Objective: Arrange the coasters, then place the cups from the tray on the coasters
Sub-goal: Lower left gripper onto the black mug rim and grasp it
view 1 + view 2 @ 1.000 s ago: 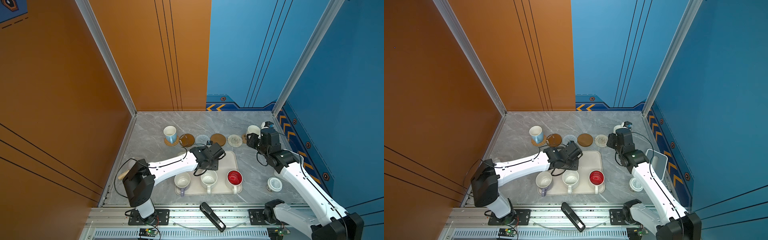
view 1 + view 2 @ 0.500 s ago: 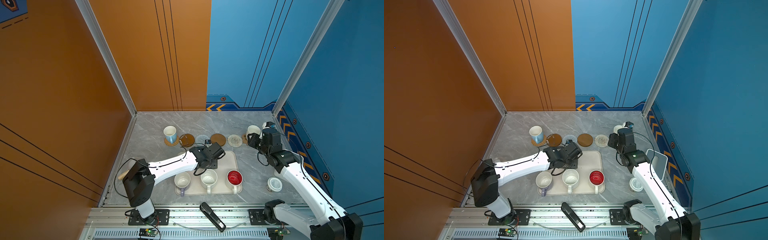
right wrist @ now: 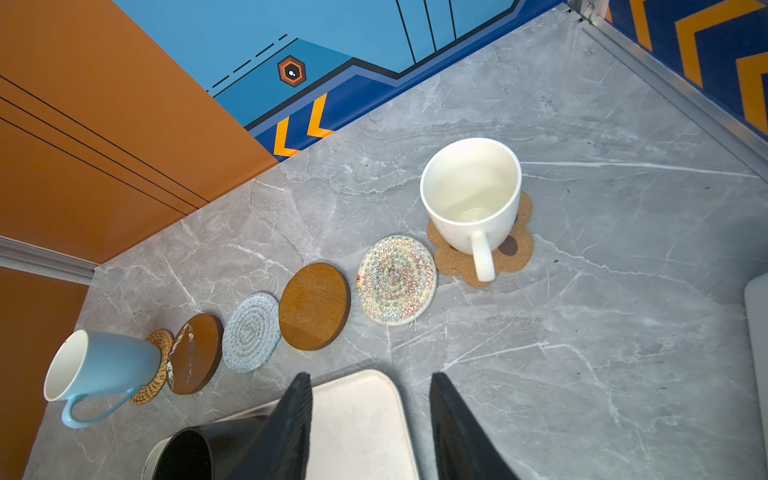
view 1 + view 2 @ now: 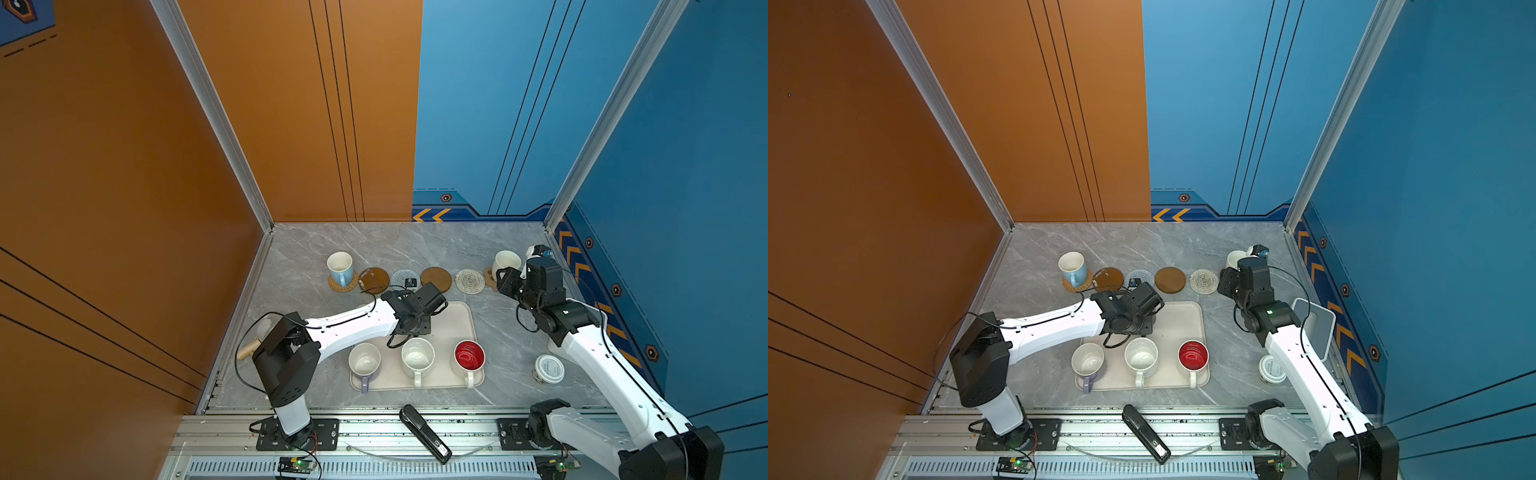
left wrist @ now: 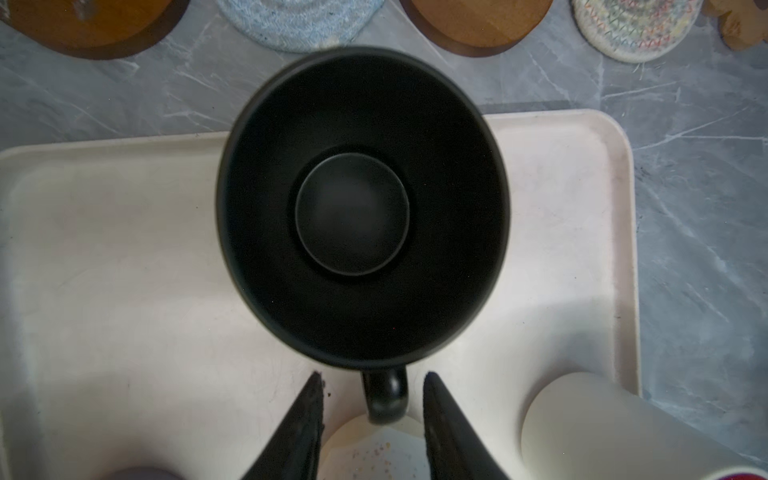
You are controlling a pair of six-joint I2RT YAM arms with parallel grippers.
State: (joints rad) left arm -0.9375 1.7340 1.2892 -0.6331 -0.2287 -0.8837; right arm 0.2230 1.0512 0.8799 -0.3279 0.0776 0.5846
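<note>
Left gripper [image 5: 372, 376] jaws stood open astride black mug [image 5: 361, 208] handle; right gripper [image 3: 370, 376] jaws open, empty. We couldn't read jar [image 4: 549, 368] lid print. Left wrist view showed mug mid-frame on tray [image 5: 124, 249]; both top views hid it.

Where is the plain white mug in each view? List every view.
In a top view: plain white mug at the coaster row's right end.
In a top view: same place, partly behind the right arm.
Left wrist: not in it.
Right wrist: on the paw-shaped coaster.
Shared landmark: whitish crocheted coaster, in all four.
</note>
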